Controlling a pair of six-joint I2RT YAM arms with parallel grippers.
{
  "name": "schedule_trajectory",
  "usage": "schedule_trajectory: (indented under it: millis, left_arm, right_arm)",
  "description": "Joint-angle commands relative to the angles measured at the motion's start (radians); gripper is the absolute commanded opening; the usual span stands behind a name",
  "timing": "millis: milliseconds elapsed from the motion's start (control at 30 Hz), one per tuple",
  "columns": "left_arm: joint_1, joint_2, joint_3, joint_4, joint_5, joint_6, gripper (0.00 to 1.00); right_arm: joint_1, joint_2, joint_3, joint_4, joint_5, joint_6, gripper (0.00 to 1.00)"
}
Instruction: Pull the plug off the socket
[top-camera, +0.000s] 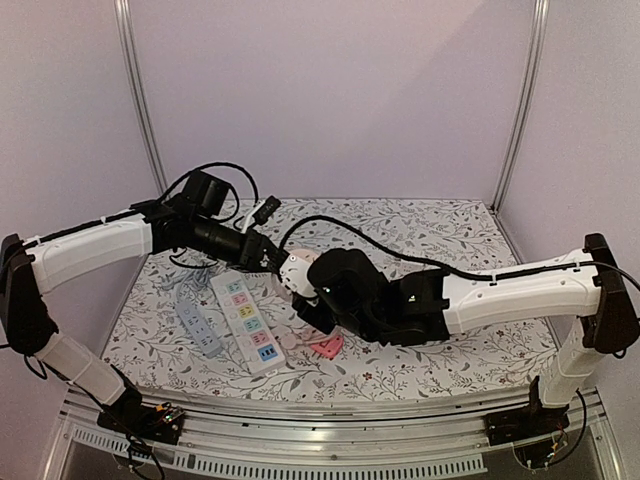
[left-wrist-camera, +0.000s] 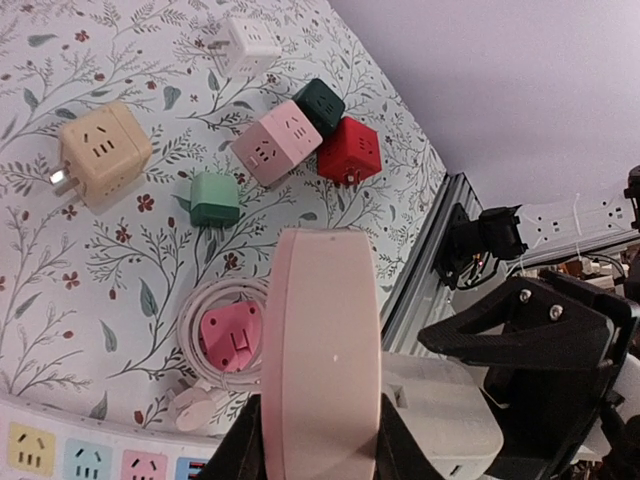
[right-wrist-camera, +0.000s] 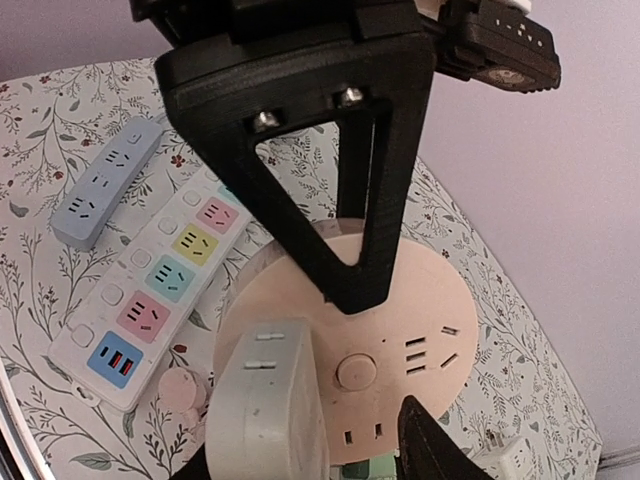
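Closest to the right wrist camera, the white plug is seated in the face of the round pink socket. The right gripper straddles it, jaws apart with a gap on one side, though the other pad is too hidden to judge. The left gripper clamps the socket's rim, holding it above the floral table. Beyond lie a white power strip and a blue strip.

light: even, soft, prob overhead | shadows: faint | wrist cams: near parts blurry
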Motion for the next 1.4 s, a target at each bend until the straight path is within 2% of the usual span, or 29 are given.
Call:
schedule_trajectory:
  millis: [0,667,733,867,1033,1367]
  left_arm:
    - [-0.025,0.0,0.035,0.002,0.04,0.023,0.0]
    - [-0.059,-0.003,0.046,-0.012,0.046,0.059,0.0]
    - [-0.06,-0.005,0.046,-0.012,0.049,0.061,0.0]
    - [-0.062,-0.006,0.046,-0.012,0.05,0.064,0.0]
    - [-0.062,-0.006,0.046,-0.012,0.05,0.066,0.0]
    - [-0.08,-0.009,0.046,-0.015,0.069,0.092,0.0]
  right_arm:
    - [-0.01,0.017,0.034,-0.04,-0.017,0.005,0.46]
    - [-0.014,0.052,0.04,-0.068,-0.062,0.018,0.33]
    - [-0.015,0.051,0.04,-0.068,-0.061,0.021,0.29]
    - [-0.015,0.053,0.041,-0.066,-0.054,0.025,0.13]
    - [-0.015,0.045,0.034,-0.057,-0.069,0.026,0.0]
    - [-0.066,-0.008,-0.017,-0.018,-0.133,0.101,0.0]
